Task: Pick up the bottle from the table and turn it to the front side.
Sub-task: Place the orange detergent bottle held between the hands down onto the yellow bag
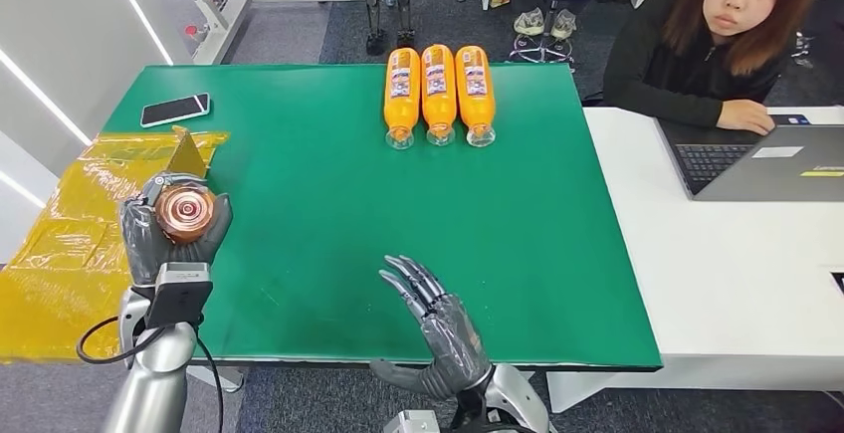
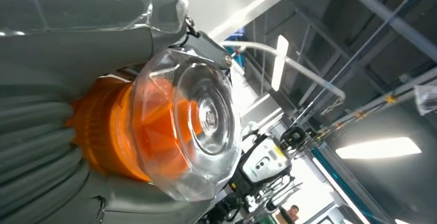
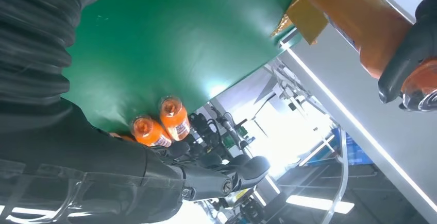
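Above the left edge of the green table (image 1: 299,204), the bottle (image 1: 184,212) is being held by the left hand (image 1: 169,229), its clear cap facing the head camera. The right hand (image 1: 438,324) is being kept spread and empty over the table's near edge. Lifting seems done; turning the bottle's front outward is probably being called for next.

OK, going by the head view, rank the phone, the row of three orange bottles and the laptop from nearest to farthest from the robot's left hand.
1. Phone: at the table's far left edge, just beyond the left hand and the bottle it holds.
2. Row of three orange bottles: far edge, right of centre.
3. Laptop: on the white table, far right.
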### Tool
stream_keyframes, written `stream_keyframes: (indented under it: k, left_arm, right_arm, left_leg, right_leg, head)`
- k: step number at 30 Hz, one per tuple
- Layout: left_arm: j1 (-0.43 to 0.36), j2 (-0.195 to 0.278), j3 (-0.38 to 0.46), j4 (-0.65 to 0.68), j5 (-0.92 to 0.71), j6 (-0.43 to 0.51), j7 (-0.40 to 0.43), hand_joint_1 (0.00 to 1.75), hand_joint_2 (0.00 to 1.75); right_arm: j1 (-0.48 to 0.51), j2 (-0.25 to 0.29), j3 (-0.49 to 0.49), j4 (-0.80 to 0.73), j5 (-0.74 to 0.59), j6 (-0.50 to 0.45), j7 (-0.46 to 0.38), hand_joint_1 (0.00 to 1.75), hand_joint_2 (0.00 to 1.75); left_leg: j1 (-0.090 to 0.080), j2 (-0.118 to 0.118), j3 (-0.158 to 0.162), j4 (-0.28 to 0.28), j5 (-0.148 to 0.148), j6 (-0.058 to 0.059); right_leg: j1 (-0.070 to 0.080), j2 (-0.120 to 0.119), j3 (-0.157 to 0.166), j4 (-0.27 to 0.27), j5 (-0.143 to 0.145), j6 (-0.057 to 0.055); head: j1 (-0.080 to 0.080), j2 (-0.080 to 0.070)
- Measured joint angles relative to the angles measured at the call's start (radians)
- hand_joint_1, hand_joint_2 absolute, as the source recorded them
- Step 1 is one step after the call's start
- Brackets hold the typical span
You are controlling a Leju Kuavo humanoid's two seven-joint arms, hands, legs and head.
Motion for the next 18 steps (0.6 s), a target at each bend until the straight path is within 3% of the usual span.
stream_keyframes:
  k: [4, 8, 13, 18]
  left_arm:
    - [-0.038, 0.030, 0.001, 0.078, -0.166, 0.128, 0.070, 1.75, 1.75]
    - [-0.122, 0.079, -0.001, 0.262, -0.388, 0.262, 0.160, 1.75, 1.75]
    - [-0.179, 0.113, -0.009, 0.426, -0.527, 0.292, 0.244, 1.75, 1.75]
    - [-0.241, 0.141, -0.051, 0.614, -0.761, 0.292, 0.421, 1.69, 1.75]
  right_arm:
    - [-0.020, 0.003, 0.015, 0.030, -0.017, 0.000, 0.000, 0.00, 1.75]
    - [-0.027, 0.003, 0.027, 0.050, -0.033, -0.004, -0.004, 0.00, 1.75]
    - [-0.034, 0.003, 0.036, 0.065, -0.043, -0.005, -0.007, 0.00, 1.75]
    - [-0.043, 0.003, 0.046, 0.078, -0.064, -0.004, -0.012, 0.00, 1.75]
  left_leg:
    - [0.000, 0.000, 0.000, 0.000, 0.000, 0.000]
    - [0.000, 0.000, 0.000, 0.000, 0.000, -0.001]
    - [0.000, 0.004, -0.001, 0.000, 0.001, -0.001]
    - [0.000, 0.004, -0.001, 0.000, 0.001, -0.001]
  right_leg:
    - [0.000, 0.000, -0.001, 0.000, 0.000, 0.000]
    - [0.000, 0.001, -0.001, 0.000, 0.000, 0.000]
    - [0.000, 0.004, -0.003, 0.001, 0.001, -0.002]
    - [0.000, 0.004, -0.004, 0.001, 0.002, -0.002]
  head:
    - [0.000, 0.000]
    - [0.000, 0.000]
    - [0.000, 0.000]
    - [0.000, 0.000]
